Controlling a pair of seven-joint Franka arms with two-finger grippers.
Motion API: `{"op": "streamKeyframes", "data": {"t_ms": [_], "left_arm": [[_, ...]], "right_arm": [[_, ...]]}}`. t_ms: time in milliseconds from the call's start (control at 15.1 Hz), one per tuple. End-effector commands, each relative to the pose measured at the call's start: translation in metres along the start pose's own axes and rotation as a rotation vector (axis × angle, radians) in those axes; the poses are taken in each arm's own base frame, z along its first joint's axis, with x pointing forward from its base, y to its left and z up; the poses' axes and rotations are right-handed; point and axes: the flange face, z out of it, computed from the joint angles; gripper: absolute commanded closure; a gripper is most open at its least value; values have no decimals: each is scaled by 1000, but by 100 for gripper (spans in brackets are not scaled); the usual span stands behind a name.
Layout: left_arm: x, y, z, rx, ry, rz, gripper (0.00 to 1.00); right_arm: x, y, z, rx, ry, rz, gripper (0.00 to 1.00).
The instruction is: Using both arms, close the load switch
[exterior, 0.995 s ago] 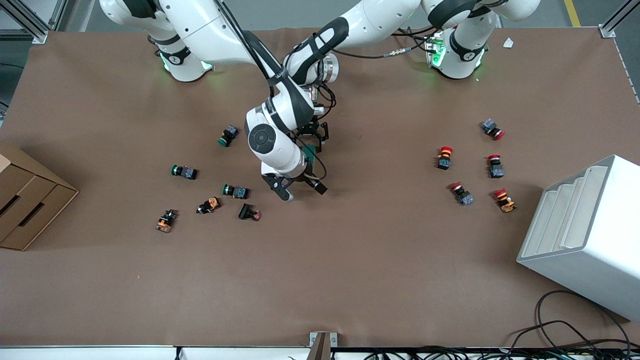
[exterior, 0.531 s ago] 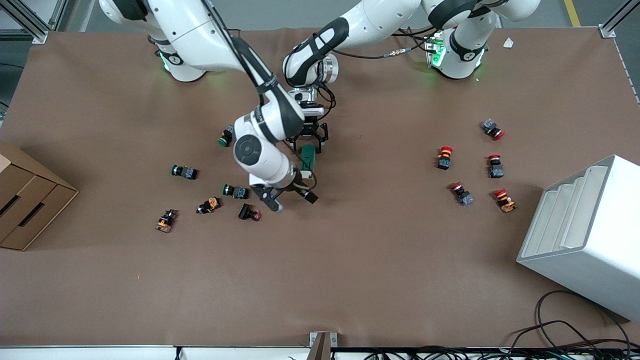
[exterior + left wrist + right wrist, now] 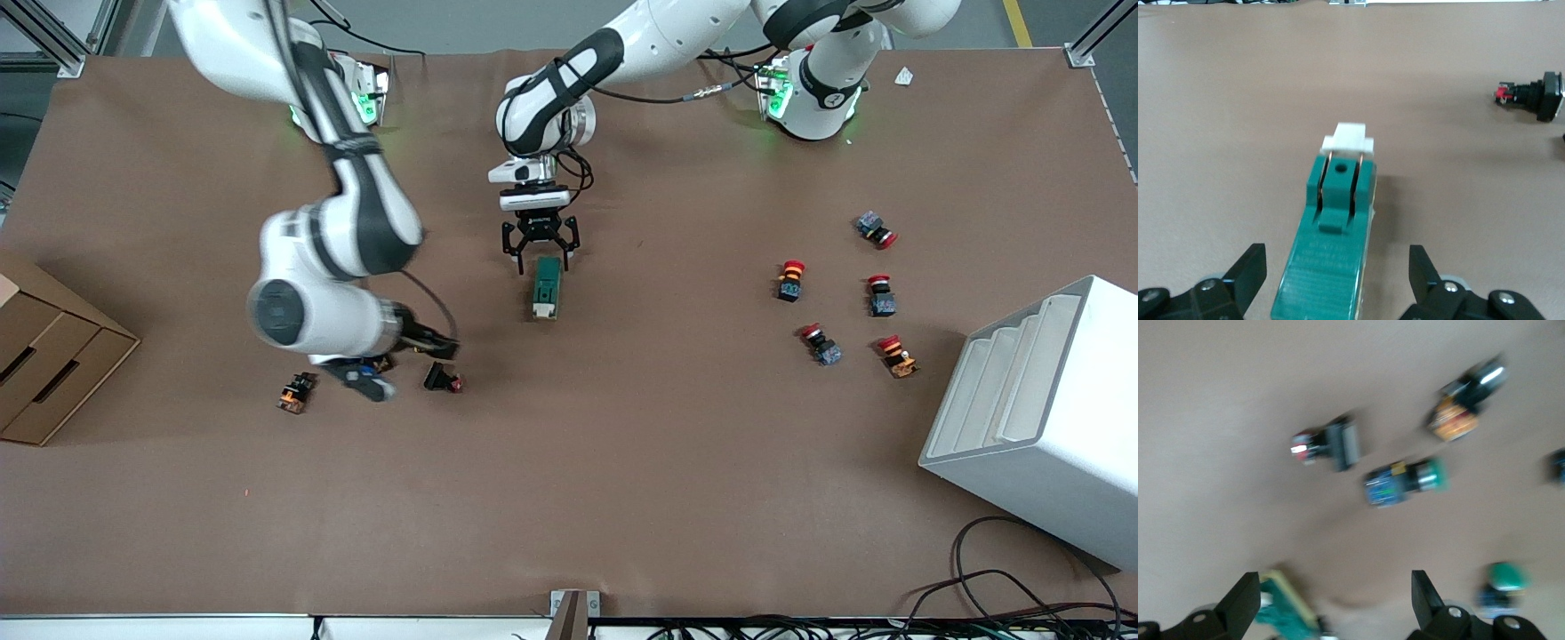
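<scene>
The load switch (image 3: 546, 286) is a dark-green block with a white sliding piece at its end nearer the front camera. It lies flat on the brown table. My left gripper (image 3: 540, 250) is open and straddles the switch's farther end, with gaps on both sides. In the left wrist view the switch (image 3: 1335, 235) lies between the fingers (image 3: 1249, 272). My right gripper (image 3: 398, 359) is open and empty, over the push buttons toward the right arm's end. The right wrist view, blurred by motion, shows its gripper (image 3: 1335, 605) wide open with the switch (image 3: 1283, 614) at the picture's edge.
Push buttons lie near the right gripper: an orange one (image 3: 294, 393) and a black-and-red one (image 3: 442, 380). Several red-capped buttons (image 3: 789, 280) lie toward the left arm's end. A cardboard box (image 3: 49, 356) and a white rack (image 3: 1040, 409) stand at the table's ends.
The right arm has swung away from the switch toward its own end of the table, gripper open. The switch now shows in full on the table. The left gripper stays at it.
</scene>
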Motion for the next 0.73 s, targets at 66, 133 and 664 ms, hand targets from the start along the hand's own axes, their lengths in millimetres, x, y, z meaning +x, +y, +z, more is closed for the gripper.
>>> {"op": "streamKeyframes", "data": {"t_ms": [66,133,664], "left_arm": [[66,18,-26,40,-95,-11,6],[86,20,-32,53,-130,-11,6],[277,-22,-55,82,-406,-57,6]], "right_arm": [[24,95,-68,-66,-15,-183,0],[33,117,-89,-63,-10,-211,0],[33,179,-220,-202,78,-250,0]]}}
